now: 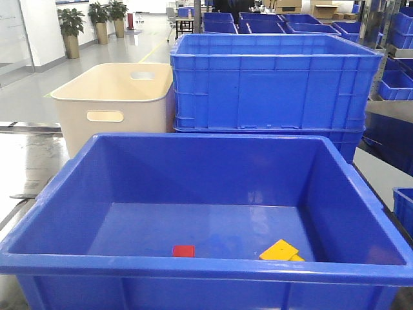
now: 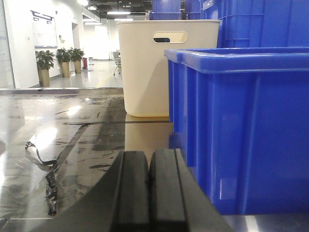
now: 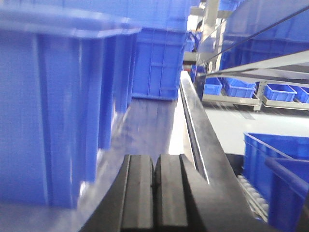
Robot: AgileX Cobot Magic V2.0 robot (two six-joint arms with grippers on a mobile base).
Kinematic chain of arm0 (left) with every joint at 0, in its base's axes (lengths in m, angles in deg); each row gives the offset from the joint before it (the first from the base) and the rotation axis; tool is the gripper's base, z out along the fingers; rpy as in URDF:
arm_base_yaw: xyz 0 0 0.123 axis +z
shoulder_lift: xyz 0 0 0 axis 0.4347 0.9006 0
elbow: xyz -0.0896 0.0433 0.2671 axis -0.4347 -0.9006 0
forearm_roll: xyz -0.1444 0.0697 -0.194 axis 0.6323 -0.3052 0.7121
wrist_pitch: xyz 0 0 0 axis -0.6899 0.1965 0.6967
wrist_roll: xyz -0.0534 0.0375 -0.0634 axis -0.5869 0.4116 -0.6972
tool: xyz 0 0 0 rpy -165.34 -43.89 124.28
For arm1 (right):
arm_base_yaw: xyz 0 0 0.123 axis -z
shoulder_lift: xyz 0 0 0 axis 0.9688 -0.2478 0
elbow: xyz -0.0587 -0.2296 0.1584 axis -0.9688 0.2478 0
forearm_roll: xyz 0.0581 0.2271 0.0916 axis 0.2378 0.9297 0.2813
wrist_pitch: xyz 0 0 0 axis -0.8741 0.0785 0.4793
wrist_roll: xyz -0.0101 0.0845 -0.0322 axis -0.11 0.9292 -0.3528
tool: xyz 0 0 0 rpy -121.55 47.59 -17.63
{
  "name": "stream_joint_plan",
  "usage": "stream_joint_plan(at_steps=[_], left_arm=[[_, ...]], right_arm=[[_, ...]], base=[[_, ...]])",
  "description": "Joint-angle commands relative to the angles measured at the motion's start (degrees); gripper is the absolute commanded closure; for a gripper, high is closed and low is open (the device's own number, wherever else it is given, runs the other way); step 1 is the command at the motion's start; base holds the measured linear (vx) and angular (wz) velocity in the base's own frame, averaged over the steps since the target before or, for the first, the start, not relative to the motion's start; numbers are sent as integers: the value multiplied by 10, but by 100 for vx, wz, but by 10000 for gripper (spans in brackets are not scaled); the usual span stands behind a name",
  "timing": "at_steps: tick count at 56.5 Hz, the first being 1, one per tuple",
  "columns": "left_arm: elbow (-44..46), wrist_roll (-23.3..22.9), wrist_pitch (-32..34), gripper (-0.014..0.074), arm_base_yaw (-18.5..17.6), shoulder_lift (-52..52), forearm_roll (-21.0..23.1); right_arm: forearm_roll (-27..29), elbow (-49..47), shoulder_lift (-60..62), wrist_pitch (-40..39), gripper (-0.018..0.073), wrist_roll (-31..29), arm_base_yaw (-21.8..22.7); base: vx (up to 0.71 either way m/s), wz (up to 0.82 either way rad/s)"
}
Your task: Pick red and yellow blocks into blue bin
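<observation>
The glossy, smooth-walled blue bin (image 1: pixel 71 177) holds both pieces on its floor near the front wall: the flat red square block (image 1: pixel 183 250) left of the yellow brick (image 1: pixel 281 250), well apart. Behind stand a matte cream tub (image 1: pixel 113 97) and a ribbed blue crate (image 1: pixel 274 81). The left gripper (image 2: pixel 148 181) and right gripper (image 3: pixel 155 181) each press their black ridged pads together, holding nothing, low beside the bin.
</observation>
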Motion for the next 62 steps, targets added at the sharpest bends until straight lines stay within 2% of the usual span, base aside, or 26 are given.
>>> stream_joint_plan(at_steps=[1,62], left_arm=[[10,-5,49,603,1,-10,5],[10,-5,49,603,1,-10,5]], right_arm=[[-56,4,6,-67,569,82,-2],[-62,4,6,-67,569,93,-1]], base=[[0,0],[0,0]])
